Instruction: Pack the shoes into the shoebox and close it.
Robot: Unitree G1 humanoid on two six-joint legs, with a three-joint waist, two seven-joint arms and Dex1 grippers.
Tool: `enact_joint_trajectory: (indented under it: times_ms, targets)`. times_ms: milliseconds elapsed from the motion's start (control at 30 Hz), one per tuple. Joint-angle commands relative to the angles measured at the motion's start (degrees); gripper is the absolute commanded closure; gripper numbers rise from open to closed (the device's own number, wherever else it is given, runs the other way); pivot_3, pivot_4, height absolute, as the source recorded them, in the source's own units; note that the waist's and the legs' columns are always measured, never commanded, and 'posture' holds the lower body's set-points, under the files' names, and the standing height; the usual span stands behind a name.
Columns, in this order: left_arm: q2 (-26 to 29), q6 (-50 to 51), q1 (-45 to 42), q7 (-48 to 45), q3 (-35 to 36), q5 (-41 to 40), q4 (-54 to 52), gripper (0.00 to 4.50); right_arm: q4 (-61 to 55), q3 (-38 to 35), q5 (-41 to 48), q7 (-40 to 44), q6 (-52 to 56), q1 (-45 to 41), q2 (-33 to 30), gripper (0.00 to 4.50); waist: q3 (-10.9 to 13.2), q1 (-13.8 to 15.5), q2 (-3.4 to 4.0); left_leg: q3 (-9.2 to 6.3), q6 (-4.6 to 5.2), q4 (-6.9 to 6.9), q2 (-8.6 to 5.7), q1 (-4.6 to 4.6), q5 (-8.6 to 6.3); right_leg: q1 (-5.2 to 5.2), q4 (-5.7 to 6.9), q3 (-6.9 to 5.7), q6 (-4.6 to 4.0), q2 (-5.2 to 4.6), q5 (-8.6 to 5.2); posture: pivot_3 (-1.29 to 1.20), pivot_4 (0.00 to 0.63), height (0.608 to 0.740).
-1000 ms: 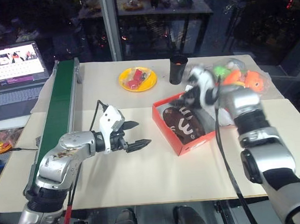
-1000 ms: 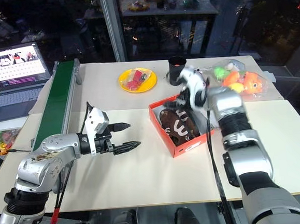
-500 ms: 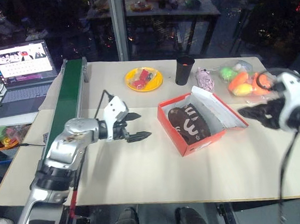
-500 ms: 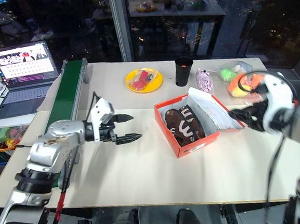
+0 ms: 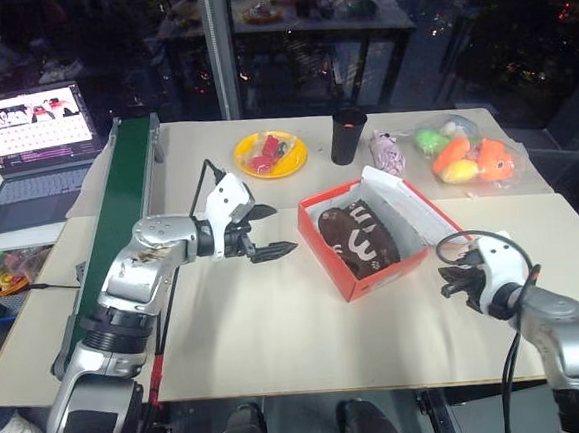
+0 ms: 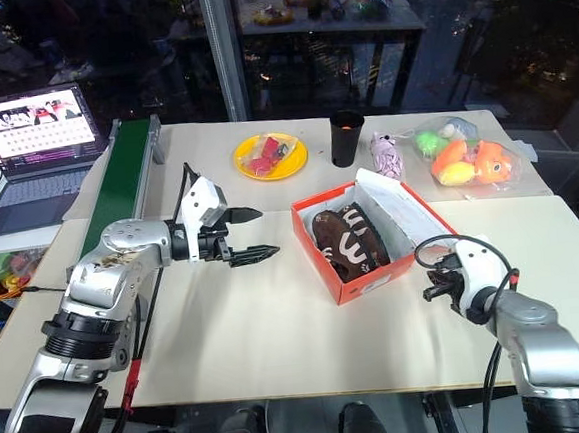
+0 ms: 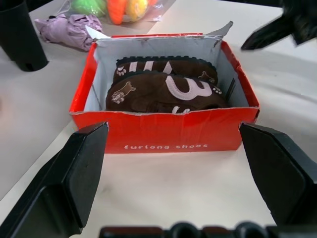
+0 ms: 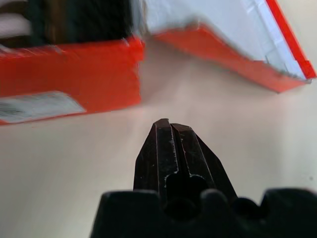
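Right pincer (image 6: 437,285) has left the shoebox (image 6: 346,277), now pressed together, empty. Shoes (image 7: 166,89) inside; lid open. Left pincer (image 6: 248,234) spread, near.

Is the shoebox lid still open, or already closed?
Open. The shoebox lid lies folded back, white inside showing, and the shoes are visible inside.
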Motion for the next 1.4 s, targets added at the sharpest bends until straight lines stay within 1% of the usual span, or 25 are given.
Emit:
enact_joint_trajectory:
  times_ms: [33, 233, 433, 600, 700, 800, 867, 1033, 1267, 1400]
  targets:
    - [1.0, 0.4, -1.7, 0.3, 2.0, -0.1, -2.2, 0.00, 3.7, -0.2, -1.7, -2.4, -8.0, -2.0, 0.9, 4.49, 0.0, 0.0, 0.00, 0.00, 0.00, 0.00, 0.00, 0.00, 0.00, 0.00, 0.00, 0.00, 0.06, 0.00, 0.03, 0.00, 0.150, 0.736]
    - [0.8, 2.0, -1.7, 1.8, 2.7, -0.4, -3.2, 0.00, 11.9, 2.6, -8.4, -10.2, -21.0, -4.6, 2.6, 4.49, 0.0, 0.0, 0.00, -0.01, 0.00, 0.00, 0.00, 0.01, 0.00, 0.03, -0.03, 0.00, 0.08, 0.01, 0.05, 0.00, 0.150, 0.736]
    - [0.4, 2.9, -1.6, 2.7, 2.8, -0.5, -4.0, 0.00, 18.8, 3.5, -12.5, -15.7, -30.4, -8.4, 2.8, 4.49, 0.0, -0.1, 0.01, -0.01, 0.00, -0.01, 0.00, 0.01, 0.00, 0.04, -0.04, 0.00, 0.15, 0.01, 0.10, 0.00, 0.150, 0.736]
    - [-0.2, 2.9, -1.7, 3.6, 3.1, -0.6, -4.1, 0.00, 22.1, 0.6, -8.3, -16.1, -35.7, -10.9, 5.1, 4.49, 0.0, -0.2, 0.00, -0.01, 0.00, -0.01, 0.00, 0.01, 0.00, 0.07, -0.06, 0.00, 0.16, 0.01, 0.12, 0.00, 0.150, 0.736]
    - [-0.5, 3.3, -1.3, 4.3, 3.4, -0.8, -5.0, 0.00, 21.6, -2.2, -4.6, -15.5, -40.3, -11.5, 6.9, 4.49, 0.0, -0.2, 0.01, -0.02, 0.01, -0.02, 0.00, 0.01, 0.00, 0.07, -0.06, 0.00, 0.19, 0.02, 0.14, 0.00, 0.150, 0.736]
    - [-0.5, 3.3, -1.0, 4.7, 3.5, -0.7, -5.4, 0.00, 20.5, -3.2, -2.2, -14.2, -42.5, -11.6, 7.6, 4.49, 0.0, -0.3, 0.01, -0.02, 0.01, -0.01, 0.00, 0.02, 0.00, 0.08, -0.06, 0.00, 0.21, 0.02, 0.15, 0.00, 0.150, 0.736]
    - [-0.2, 3.3, -1.1, 5.2, 3.7, -0.3, -5.2, 0.00, 18.3, -4.4, 1.2, -12.8, -42.5, -11.7, 8.5, 4.49, 0.0, -0.3, 0.01, -0.02, 0.01, -0.01, 0.01, 0.06, 0.00, 0.14, -0.06, 0.00, 0.21, 0.02, 0.16, 0.00, 0.150, 0.736]
    - [0.1, 3.3, -1.3, 5.3, 3.7, -0.1, -4.8, 0.00, 12.6, -4.7, 5.8, -10.2, -39.4, -10.4, 8.9, 4.49, 0.0, -0.3, 0.02, -0.03, 0.01, -0.02, 0.00, 0.07, 0.00, 0.16, -0.06, 0.00, 0.21, 0.02, 0.16, 0.00, 0.150, 0.736]
    - [0.1, 3.4, -1.5, 5.4, 3.8, -0.2, -4.2, 0.00, 0.0, -4.4, 15.6, -6.1, -26.3, -7.2, 7.2, 4.49, 0.0, 0.0, 0.02, -0.04, 0.01, 0.00, 0.01, 0.07, 0.00, 0.20, -0.07, -0.01, 0.09, 0.02, 0.23, 0.00, 0.150, 0.736]
    - [-0.2, 3.5, -1.4, 5.6, 4.2, -0.5, -3.7, 0.00, -3.7, -1.6, 17.7, -3.9, -18.7, -7.8, 5.3, 4.49, 0.0, 0.0, 0.02, -0.04, 0.01, 0.00, 0.01, 0.08, 0.00, 0.22, -0.07, -0.01, 0.07, 0.01, 0.23, 0.00, 0.150, 0.736]
